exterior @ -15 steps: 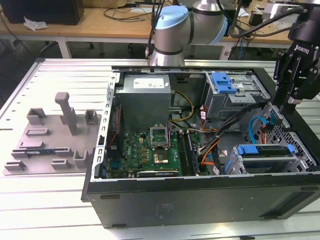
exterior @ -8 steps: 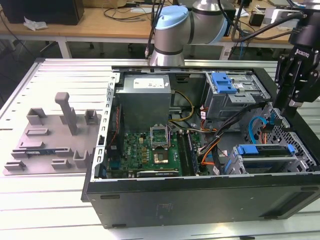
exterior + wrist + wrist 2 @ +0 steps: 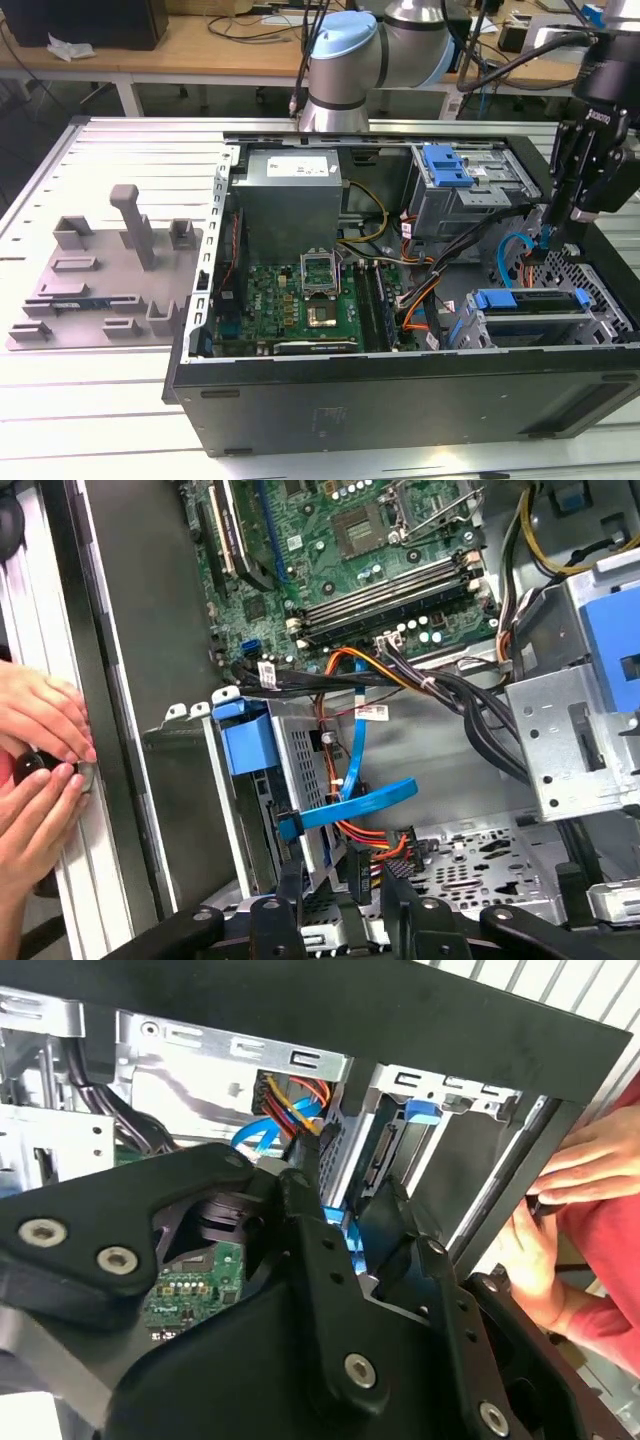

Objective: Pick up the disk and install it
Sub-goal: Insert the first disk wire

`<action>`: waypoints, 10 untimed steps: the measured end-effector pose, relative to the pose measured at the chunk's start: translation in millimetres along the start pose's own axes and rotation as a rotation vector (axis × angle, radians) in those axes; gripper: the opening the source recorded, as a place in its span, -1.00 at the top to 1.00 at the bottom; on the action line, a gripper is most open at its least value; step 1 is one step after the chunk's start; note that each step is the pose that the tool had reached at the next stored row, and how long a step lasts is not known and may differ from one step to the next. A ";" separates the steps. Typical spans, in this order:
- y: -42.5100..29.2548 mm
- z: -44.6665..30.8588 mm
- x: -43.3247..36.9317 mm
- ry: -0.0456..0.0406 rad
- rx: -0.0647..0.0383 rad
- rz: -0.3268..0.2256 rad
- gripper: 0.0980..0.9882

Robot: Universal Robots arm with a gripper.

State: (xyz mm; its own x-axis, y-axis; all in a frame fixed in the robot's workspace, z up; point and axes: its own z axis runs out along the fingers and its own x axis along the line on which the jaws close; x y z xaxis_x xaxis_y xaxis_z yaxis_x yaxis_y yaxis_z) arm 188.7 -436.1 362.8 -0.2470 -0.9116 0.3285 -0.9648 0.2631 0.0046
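The disk (image 3: 528,299) stands in the grey drive cage at the open computer case's corner, on the exterior view's right. Its blue carrier rail lies along the top. In the first wrist view the disk (image 3: 300,770) shows as a grey body with a blue plastic end, seated in the cage. A blue flat cable (image 3: 350,805) and orange wires run to its rear. My gripper (image 3: 548,245) hangs just above that rear end. In both wrist views the gripper (image 3: 345,885) (image 3: 345,1195) has its black fingers (image 3: 290,885) apart over the cable connectors, clamping nothing.
A person's hands (image 3: 40,750) (image 3: 580,1170) hold a small dark object outside the case's edge. A second cage with a blue latch (image 3: 447,165), the motherboard (image 3: 300,300) and the power supply (image 3: 290,200) sit inside the case. A grey fixture plate (image 3: 100,270) lies on the table.
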 end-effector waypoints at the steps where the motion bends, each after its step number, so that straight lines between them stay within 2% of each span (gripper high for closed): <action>1: -0.1 2.1 -0.9 0.0075 0.002 0.001 0.26; 2: 0.1 4.0 -2.1 0.0165 0.004 0.001 0.42; 6: 1.2 7.2 -7.8 0.0467 0.012 0.004 0.42; 8: 1.8 6.9 -9.9 0.0468 0.012 0.004 0.42; 10: 3.3 5.5 -15.5 0.0469 0.012 0.004 0.42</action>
State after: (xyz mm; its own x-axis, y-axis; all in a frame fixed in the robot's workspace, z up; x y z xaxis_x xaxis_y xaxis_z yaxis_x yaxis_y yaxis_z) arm 188.8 -422.8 352.4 -0.2469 -0.8946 0.3724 -0.9648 0.2628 -0.0083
